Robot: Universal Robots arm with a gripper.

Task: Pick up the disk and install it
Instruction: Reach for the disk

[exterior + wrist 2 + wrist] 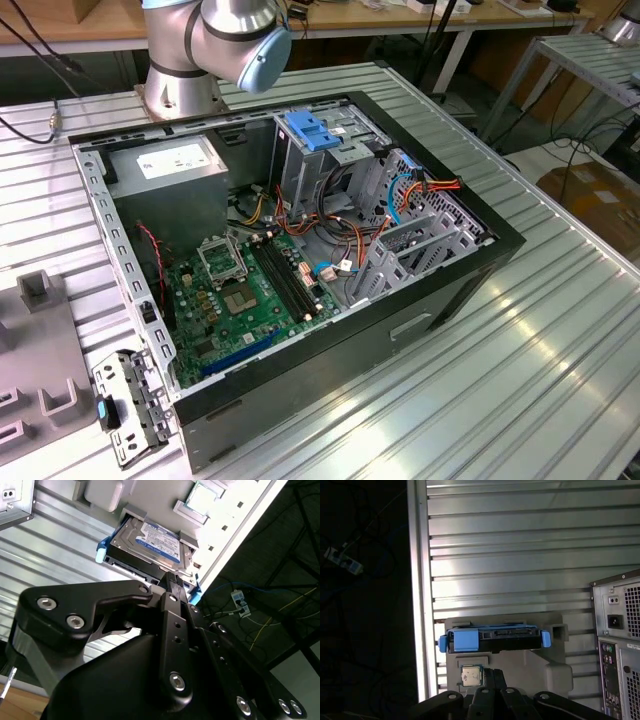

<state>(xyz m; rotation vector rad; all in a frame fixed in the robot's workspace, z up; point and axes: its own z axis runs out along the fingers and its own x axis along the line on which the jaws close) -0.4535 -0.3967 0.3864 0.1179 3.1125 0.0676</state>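
Note:
The disk is a dark grey hard drive in a bright blue carrier. It lies in a pale grey holder on the ribbed metal table. In the first wrist view the disk shows its connector edge and a blue tab. My gripper hangs above the disk's near edge, apart from it, with its black fingers together and nothing between them. In the first wrist view the gripper points down just beside the disk. The open computer case lies on its side, with a drive cage under a pale blue plate.
A small square chip sits in the holder beside the disk. The case's rear panel stands close by. The table edge drops to a dark floor with cables. A grey perforated bracket and grey fixtures lie beside the case.

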